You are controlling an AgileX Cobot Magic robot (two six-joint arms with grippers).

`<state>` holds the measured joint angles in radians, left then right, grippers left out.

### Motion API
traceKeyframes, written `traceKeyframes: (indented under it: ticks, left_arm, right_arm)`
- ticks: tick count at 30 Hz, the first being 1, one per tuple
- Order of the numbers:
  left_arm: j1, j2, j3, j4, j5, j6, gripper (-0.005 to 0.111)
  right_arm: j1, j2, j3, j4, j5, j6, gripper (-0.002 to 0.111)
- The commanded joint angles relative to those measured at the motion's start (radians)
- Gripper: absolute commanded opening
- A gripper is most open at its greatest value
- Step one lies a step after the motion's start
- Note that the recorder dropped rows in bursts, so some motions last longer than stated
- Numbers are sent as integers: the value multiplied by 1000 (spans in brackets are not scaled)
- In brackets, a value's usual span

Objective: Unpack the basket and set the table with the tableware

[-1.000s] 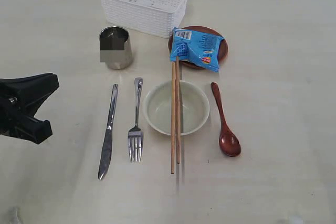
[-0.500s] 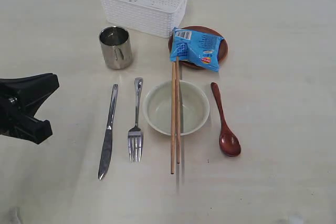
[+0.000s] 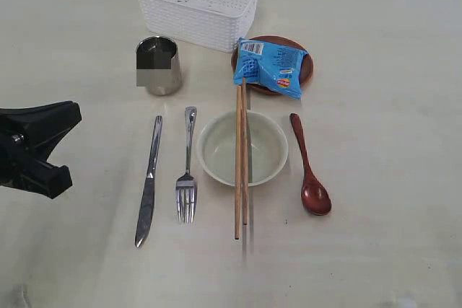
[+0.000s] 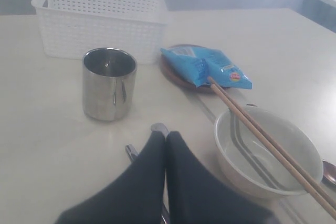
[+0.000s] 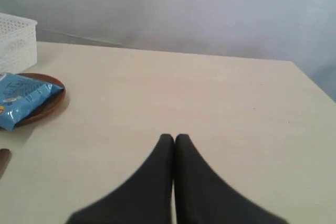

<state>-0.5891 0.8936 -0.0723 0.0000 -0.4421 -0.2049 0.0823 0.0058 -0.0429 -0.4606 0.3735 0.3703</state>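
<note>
**Pincers.** The left pincer (image 4: 166, 136) has its fingers pressed together with nothing between them. The right pincer (image 5: 174, 138) is likewise pressed together and empty. Both are clear of the table (image 3: 382, 142).

**Location of items.**
- The knife (image 3: 149, 182) lies nearest the left pincer, with the fork (image 3: 187, 167) just beside it.
- Next out is the bowl (image 3: 216, 151), with the chopsticks (image 3: 239, 178) laid across its rim.
- The spoon (image 3: 309, 171) lies on the bowl's far side.
- The mug (image 3: 159, 66) stands ahead of the left pincer's tips.
- The basket (image 3: 195, 27) stands farthest off, beyond the mug, and its interior appears empty.
- The plate (image 3: 307, 68) sits beyond the bowl and carries a blue snack packet (image 3: 271, 66). From the right pincer it is ahead, off to one side and well apart.

**Assessment.** The setting appears complete or nearly so.

**Handling.**
- **Knife and fork:** Both are rigid, smooth steel lying flat, and likely slippery. Take each at mid-handle, across the narrow width.
- **Mug:** It is stiff and polished, so apt to slide in a grip. Pinch the rim wall.
- **Bowl:** This is probably the most breakable piece. Grip the rim clear of the chopsticks, which are light and would likely roll off if the bowl is disturbed.
- **Spoon:** It is light wood. Take it by the handle.
- **Basket:** It is light and probably somewhat flexible. Take it by the upper rim.
</note>
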Motion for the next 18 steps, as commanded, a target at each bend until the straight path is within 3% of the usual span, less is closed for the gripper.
traceKeyframes:
  ticks: [1,15,18]
  left_arm:
    - [-2,-5,7,0,-1,0,0]
    - [-2,-5,7,0,-1,0,0]
    - [-2,-5,7,0,-1,0,0]
  right_arm:
    - [-5,-6,42,-10,-10,4,1]
    - [-5,-6,43,30,-9,31,1]
    - [-5,-6,43,114,-22,-59,1]
